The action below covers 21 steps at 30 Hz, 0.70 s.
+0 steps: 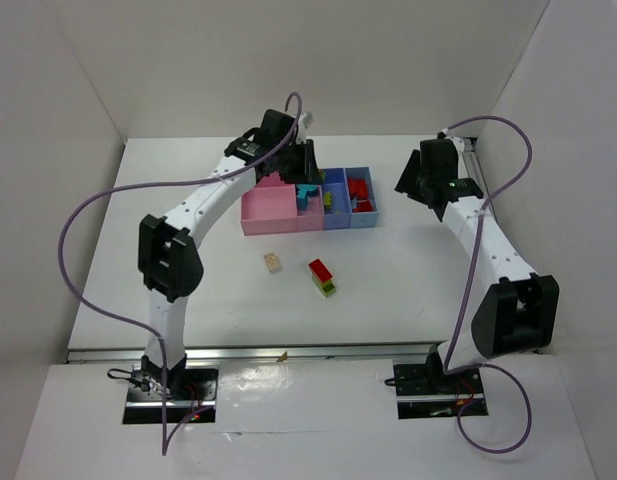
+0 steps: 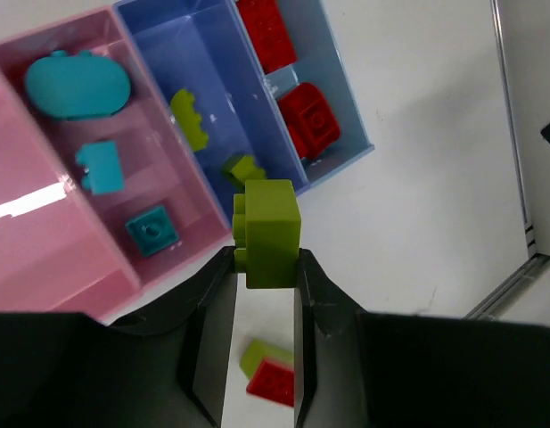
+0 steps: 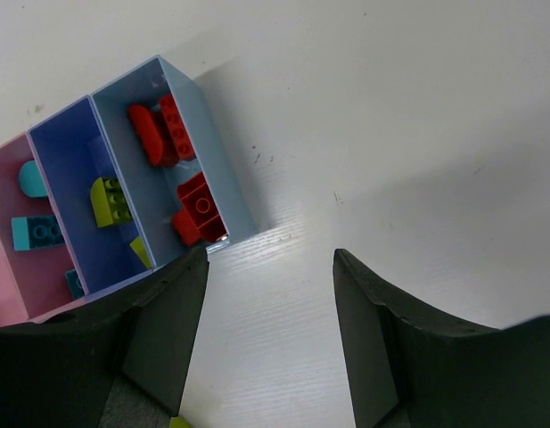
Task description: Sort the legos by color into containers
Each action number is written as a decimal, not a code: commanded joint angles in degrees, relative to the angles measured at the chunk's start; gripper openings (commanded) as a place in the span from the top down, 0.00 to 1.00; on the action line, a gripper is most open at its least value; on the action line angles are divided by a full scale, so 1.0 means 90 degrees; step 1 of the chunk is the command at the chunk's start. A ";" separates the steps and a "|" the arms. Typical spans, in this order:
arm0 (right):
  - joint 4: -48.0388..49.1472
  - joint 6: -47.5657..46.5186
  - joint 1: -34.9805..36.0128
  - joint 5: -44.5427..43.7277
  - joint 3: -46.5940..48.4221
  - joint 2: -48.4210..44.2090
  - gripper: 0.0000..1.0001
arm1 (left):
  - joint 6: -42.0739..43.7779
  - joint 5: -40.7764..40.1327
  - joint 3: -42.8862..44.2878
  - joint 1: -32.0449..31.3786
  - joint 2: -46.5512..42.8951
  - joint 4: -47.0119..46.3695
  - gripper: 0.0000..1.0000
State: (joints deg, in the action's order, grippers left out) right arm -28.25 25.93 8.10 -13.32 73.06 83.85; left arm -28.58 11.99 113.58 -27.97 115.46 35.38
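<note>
My left gripper (image 2: 266,263) is shut on a yellow-green lego (image 2: 268,227) and holds it above the near end of the containers (image 1: 258,222), over the blue bin (image 2: 181,53) that holds two yellow-green legos (image 2: 192,119). The end blue bin (image 2: 346,107) holds red legos (image 2: 310,120). The narrow pink bin holds cyan legos (image 2: 78,85). On the table lie a beige lego (image 1: 274,262) and a red lego stacked on a yellow-green one (image 1: 322,277). My right gripper (image 3: 270,267) is open and empty, above bare table right of the bins; its place in the top view (image 1: 413,180) is beside the end blue bin.
The wide pink bin (image 2: 25,241) is at the left end of the row. White walls enclose the table on three sides. A metal rail (image 1: 288,352) runs along the near edge. Purple cables loop off both arms.
</note>
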 commanded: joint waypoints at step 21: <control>-0.0357 -0.0049 -0.0138 -0.0239 -0.0295 -0.0772 0.34 | -0.0457 0.0474 0.2107 -0.0291 0.2134 -0.0221 0.12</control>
State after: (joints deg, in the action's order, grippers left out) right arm -31.70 25.89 7.22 -15.51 69.63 77.25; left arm -33.15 15.31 129.91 -30.83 137.69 34.26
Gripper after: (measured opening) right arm 0.656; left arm 0.876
